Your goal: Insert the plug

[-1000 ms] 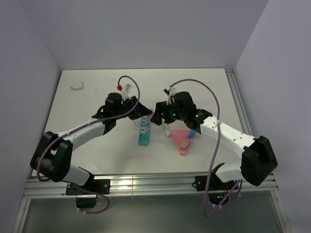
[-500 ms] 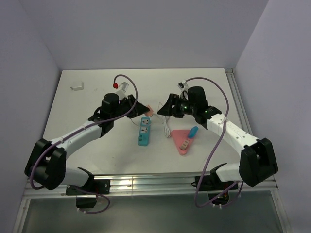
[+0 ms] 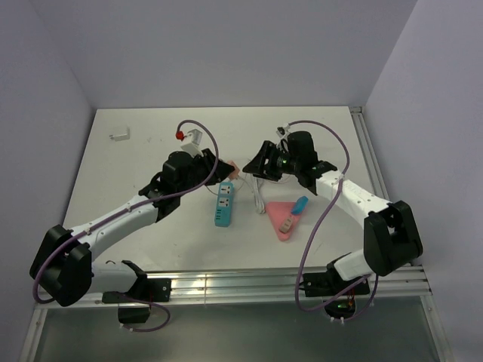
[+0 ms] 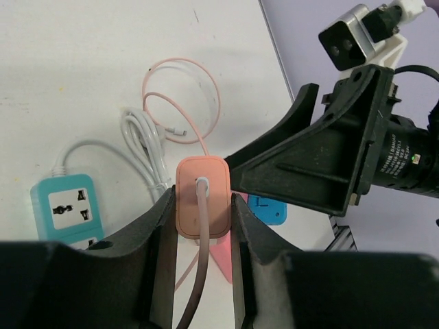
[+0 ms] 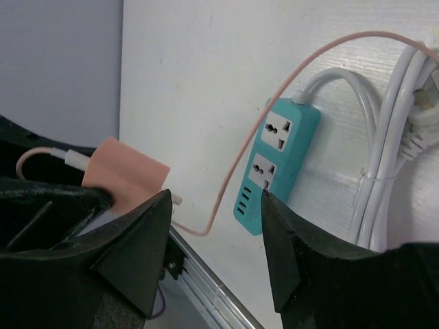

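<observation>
We hold the pink plug (image 4: 202, 195) pinched between our left fingers (image 4: 159, 233), which press flat on its two sides. Its thin pink cable (image 4: 182, 103) runs out of the back face towards the wrist and loops away over the tabletop (image 3: 128, 166). Our right fingers (image 5: 134, 253) stand wide apart with the pink cable between them, hovering close to the plug. The teal power strip (image 5: 278, 161) lies flat on the tabletop with its two sockets facing up, beside its bundled white cord (image 5: 391, 157). The plug hangs in the air near the strip's far end, not touching it.

We judge the step in hand to be closing the right fingers on the pink cable. To insert the plug well afterwards, we should turn the left wrist until the prongs point straight down and match the socket holes, then centre over one socket before lowering. The strip looks light and may slide or tip, so we would rest the right fingers on its free end. We should also keep the pink cable from snagging.
</observation>
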`<state>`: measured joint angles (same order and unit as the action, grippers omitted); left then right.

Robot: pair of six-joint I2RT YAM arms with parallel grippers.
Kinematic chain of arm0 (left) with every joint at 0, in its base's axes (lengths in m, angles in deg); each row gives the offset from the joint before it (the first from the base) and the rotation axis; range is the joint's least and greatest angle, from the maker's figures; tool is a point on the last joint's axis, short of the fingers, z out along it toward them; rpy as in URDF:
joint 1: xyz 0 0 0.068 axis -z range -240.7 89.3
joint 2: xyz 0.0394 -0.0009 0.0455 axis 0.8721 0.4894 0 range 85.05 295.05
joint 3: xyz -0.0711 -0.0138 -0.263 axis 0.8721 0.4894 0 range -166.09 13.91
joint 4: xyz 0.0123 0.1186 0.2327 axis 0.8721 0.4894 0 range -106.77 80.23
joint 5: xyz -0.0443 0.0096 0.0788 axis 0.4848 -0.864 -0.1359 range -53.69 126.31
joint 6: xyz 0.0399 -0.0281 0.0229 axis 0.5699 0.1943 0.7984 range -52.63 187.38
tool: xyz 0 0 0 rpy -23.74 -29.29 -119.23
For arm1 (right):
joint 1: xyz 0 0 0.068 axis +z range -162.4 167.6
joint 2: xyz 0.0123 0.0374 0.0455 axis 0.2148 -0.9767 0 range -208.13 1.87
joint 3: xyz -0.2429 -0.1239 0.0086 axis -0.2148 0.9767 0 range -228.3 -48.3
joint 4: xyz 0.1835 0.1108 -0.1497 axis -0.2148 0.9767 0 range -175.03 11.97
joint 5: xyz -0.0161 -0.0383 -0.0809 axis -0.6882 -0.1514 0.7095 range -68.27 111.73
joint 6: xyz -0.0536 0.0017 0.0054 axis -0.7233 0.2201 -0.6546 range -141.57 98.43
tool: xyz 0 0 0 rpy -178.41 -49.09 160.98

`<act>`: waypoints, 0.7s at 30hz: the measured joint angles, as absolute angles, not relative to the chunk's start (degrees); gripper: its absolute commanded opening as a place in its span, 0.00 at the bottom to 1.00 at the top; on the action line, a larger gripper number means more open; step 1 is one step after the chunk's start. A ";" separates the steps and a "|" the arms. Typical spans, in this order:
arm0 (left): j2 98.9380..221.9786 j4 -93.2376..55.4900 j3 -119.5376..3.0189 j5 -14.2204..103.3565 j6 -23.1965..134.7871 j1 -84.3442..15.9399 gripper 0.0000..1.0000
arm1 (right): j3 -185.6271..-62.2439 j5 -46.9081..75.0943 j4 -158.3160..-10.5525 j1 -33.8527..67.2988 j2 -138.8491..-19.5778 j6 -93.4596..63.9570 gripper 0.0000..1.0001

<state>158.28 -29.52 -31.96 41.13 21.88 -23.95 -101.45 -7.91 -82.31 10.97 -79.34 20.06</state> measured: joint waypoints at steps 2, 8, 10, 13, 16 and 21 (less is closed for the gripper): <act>158.28 -29.57 -31.96 39.88 21.95 -23.25 0.00 | -101.82 -8.33 -83.42 10.84 -80.30 21.22 0.62; 158.28 -29.61 -31.96 37.74 22.62 -22.18 0.00 | -103.13 -8.94 -85.39 10.58 -85.96 23.73 0.62; 158.28 -29.55 -31.96 36.93 22.99 -22.09 0.00 | -103.59 -9.25 -85.65 10.58 -87.71 24.06 0.61; 158.22 -29.46 -31.96 36.08 23.23 -22.09 0.00 | -105.25 -10.60 -87.97 10.49 -90.95 25.18 0.53; 157.65 -29.26 -31.78 35.05 23.19 -22.09 0.00 | -106.93 -11.67 -90.90 10.03 -93.64 26.42 0.12; 156.12 -27.43 -31.65 30.29 22.49 -21.98 0.00 | -110.82 -9.18 -90.59 7.39 -94.23 26.03 0.00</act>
<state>156.12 -27.43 -31.65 30.29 22.49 -21.98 -110.82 -9.18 -90.59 7.39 -94.23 26.03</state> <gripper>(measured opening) 0.332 0.015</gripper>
